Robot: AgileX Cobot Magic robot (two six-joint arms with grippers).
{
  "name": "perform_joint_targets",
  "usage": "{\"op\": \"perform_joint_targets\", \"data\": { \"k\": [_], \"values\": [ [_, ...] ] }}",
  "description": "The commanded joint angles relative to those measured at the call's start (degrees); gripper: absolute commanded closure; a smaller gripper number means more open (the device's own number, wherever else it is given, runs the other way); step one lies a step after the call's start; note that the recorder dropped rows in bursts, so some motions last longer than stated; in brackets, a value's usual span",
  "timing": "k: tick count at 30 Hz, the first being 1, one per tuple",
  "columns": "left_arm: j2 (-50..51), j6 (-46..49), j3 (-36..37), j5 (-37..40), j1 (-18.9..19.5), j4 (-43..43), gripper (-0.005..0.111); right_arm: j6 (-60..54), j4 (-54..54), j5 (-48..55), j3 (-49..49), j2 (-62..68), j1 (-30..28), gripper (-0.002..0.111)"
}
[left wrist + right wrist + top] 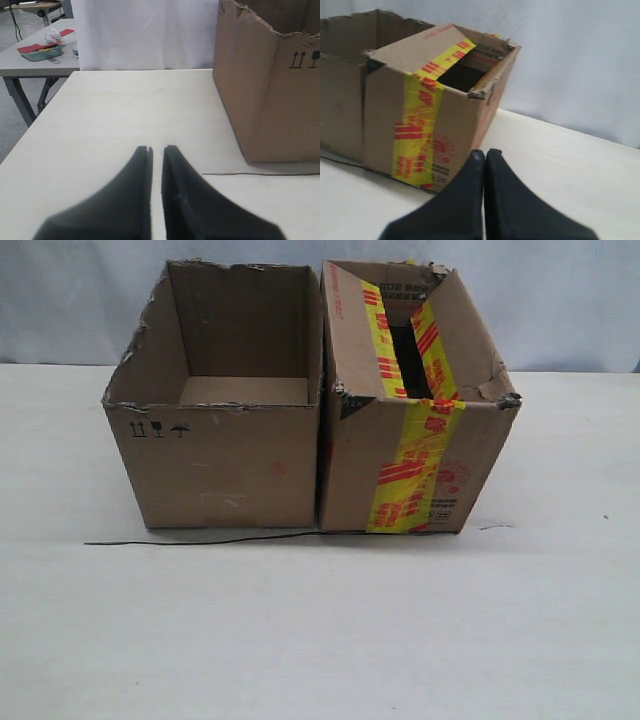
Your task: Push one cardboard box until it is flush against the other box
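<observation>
The left gripper (157, 149) hovers low over the white table (320, 630), its jaws drawn to a thin slit with nothing between them, short of the other box (225, 465). That box is plain brown, open-topped and ragged-rimmed, with small black handling symbols on its front. A thin black wire (200, 541) lies on the table along the foot of its front face and runs under the seam. At the seam the two boxes appear to meet side to side, with at most a hairline gap, so the push looks essentially done. To the right stands the cardboard box (355, 470), banded with yellow tape (415, 465) striped red, its corners torn. Both look empty and light, with thin walls that would buckle if prodded high or mid-panel. On the smooth table they should slide easily, so any further nudge belongs low on the outer side, near a stiff corner. The right gripper (485, 153) hangs near that box's front corner, fingers pressed together and holding nothing. Off beyond the table stands a side table (30, 67) with clutter, out of the way.
</observation>
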Motion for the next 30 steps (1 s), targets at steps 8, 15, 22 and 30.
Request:
{"op": "perform_joint_targets", "data": {
  "k": [8, 15, 22, 30],
  "values": [
    [-0.05, -0.23, 0.09, -0.69, -0.46, -0.39, 0.107, -0.35, 0.15, -0.49, 5.11, -6.65, -9.58, 0.108],
    [-0.05, -0.23, 0.09, -0.69, -0.46, -0.39, 0.107, -0.35, 0.15, -0.47, 5.67, -7.03, -9.58, 0.108],
    [-0.05, -0.23, 0.09, -0.69, -0.46, -0.39, 0.107, -0.35, 0.58, -3.59, 14.23, -10.09, -9.79, 0.108],
    [-0.05, -0.23, 0.09, -0.69, -0.46, -0.39, 0.107, -0.35, 2.86, -1.93, 14.23, -10.09, -9.79, 0.108]
  ]
}}
